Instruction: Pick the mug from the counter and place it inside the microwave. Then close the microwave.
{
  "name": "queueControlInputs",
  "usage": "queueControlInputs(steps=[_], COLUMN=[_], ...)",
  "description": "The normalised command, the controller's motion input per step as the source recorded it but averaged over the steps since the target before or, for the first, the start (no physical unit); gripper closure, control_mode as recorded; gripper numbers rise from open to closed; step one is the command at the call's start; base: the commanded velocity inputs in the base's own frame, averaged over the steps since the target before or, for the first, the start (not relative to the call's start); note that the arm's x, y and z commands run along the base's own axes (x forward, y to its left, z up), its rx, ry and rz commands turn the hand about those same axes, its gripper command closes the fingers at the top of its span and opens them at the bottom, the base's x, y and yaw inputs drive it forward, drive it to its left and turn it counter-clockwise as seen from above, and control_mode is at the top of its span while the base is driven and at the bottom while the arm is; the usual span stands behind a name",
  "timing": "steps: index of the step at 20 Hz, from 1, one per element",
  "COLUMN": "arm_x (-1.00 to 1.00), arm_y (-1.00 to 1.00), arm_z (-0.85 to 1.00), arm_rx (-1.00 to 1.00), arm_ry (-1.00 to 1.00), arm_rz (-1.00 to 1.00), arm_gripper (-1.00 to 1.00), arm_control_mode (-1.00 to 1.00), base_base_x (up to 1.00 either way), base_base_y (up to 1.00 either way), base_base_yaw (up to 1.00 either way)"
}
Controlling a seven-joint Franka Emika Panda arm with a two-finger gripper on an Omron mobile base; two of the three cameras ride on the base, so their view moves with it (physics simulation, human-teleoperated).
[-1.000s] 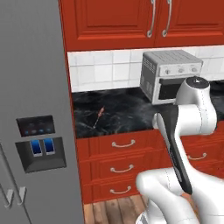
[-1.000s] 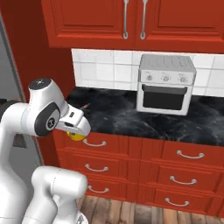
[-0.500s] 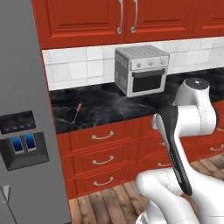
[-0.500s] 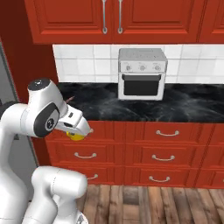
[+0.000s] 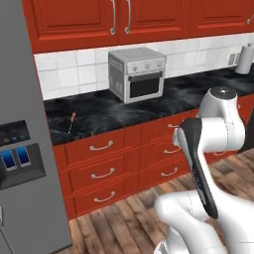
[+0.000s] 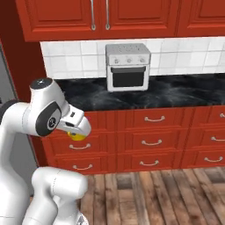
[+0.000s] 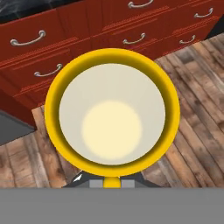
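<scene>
Red upper cabinets [image 5: 119, 22] over white tile backsplash [image 5: 74, 74]. Red drawer fronts [image 6: 151, 132] with silver handles below. Wood plank floor [image 6: 176, 193]. Grey fridge [image 5: 22, 149] at left, dispenser panel lit blue.

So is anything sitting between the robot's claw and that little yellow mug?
No. The small glossy yellow mug is already clamped in the shut gripper, hanging in front of the red drawers, with nothing visible in between.

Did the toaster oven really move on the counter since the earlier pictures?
No. The toaster oven sits against the same tiles on the counter; the whole picture shifted together, so the base drove.
</scene>
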Motion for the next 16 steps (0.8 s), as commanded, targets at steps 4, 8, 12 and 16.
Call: queueControlInputs(steps=[4, 8, 12, 16], arm_x=[0.0, 0.0, 0.0, 0.0], arm_y=[0.0, 0.0, 0.0, 0.0], arm_z=[0.0, 0.0, 0.0, 0.0], arm_rx=[0.0, 0.0, 0.0, 0.0], arm_ry=[0.0, 0.0, 0.0, 0.0], arm_rz=[0.0, 0.0, 0.0, 0.0], arm_gripper=[1.0, 1.0, 1.0, 1.0], arm_control_mode=[1.0, 1.0, 1.0, 1.0], base_base_x=[-0.99, -0.84, -0.62, -0.49], base_base_y=[0.66, 0.99, 1.0, 1.0], base_base_yaw=[-0.19, -0.13, -0.11, -0.06])
